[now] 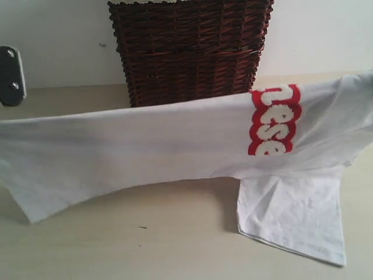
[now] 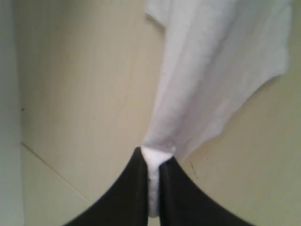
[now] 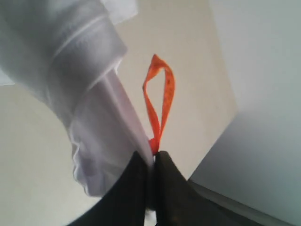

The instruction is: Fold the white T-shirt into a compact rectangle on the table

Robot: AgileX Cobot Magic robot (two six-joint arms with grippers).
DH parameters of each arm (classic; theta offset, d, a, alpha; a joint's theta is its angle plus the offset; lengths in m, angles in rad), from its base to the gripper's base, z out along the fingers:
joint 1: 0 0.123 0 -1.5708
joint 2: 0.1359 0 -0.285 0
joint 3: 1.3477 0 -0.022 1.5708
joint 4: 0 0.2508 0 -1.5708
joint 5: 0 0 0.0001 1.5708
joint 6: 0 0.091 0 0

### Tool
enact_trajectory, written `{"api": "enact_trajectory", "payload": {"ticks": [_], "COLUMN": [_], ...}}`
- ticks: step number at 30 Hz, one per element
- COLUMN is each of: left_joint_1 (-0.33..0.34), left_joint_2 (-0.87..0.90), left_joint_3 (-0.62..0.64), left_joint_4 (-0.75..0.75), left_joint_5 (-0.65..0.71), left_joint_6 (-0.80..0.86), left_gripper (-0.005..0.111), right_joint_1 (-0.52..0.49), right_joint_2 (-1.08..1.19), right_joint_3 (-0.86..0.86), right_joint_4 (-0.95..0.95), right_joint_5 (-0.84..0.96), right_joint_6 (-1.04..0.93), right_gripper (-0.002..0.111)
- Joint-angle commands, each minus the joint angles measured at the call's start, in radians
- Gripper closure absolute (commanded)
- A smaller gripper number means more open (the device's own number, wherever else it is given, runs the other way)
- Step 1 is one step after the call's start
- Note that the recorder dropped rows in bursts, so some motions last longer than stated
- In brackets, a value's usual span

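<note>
White T-shirt, pinched by left gripper and right gripper, hides the basket's lower edge.

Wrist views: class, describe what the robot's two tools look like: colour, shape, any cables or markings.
The left tool has two smooth, matt black fingers, broad at the base and curving in to narrow tips. The right tool looks the same. No cables or markings show.

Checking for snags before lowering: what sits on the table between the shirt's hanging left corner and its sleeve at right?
Only bare table, a tiny dark speck and the white T-shirt's shadow, as the exterior view shows.
</note>
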Motion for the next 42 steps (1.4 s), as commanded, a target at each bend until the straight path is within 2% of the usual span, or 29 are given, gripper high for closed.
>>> {"api": "enact_trajectory", "payload": {"ticks": [1,6,13,18,22,29,33,35,38,42], "left_joint_1": [0.001,0.001,0.001,0.001,0.001,0.001,0.001,0.001,0.001,0.001], "left_joint_2": [-0.178,-0.381,-0.616,-0.768,-0.829,-0.813,-0.753,-0.716,-0.651,-0.553], "left_joint_3": [-0.004,-0.004,-0.004,-0.024,-0.077,-0.083,-0.001,0.063,0.182,0.312], "left_joint_4": [0.014,-0.072,-0.11,-0.11,-0.11,-0.175,-0.177,-0.171,-0.105,0.079], "left_joint_5": [0.07,0.097,0.184,0.189,0.189,0.235,0.299,0.294,0.213,0.002], "left_joint_6": [-0.058,-0.058,-0.056,-0.036,-0.007,0.012,0.073,0.099,0.114,-0.034], "left_gripper": [0.107,0.107,0.107,0.107,0.107,0.107,0.107,0.107,0.107,0.107], "right_joint_1": [-0.001,-0.001,0.103,0.135,0.162,0.162,0.162,0.162,0.162,0.162], "right_joint_2": [-0.163,-0.288,-0.474,-0.578,-0.627,-0.569,-0.436,-0.373,-0.28,-0.178], "right_joint_3": [-0.007,-0.007,-0.007,-0.007,-0.021,-0.056,-0.019,0.023,0.094,0.189], "right_joint_4": [-0.015,0.021,0.024,-0.072,-0.071,-0.003,0.056,0.061,0.059,-0.021], "right_joint_5": [0.02,0.045,0.15,0.227,0.255,0.342,0.463,0.469,0.421,0.195], "right_joint_6": [0.109,0.323,0.376,0.456,0.455,0.455,0.45,0.42,0.399,0.414], "right_gripper": [0.108,0.108,0.108,0.108,0.108,0.108,0.108,0.108,0.108,0.108]}}
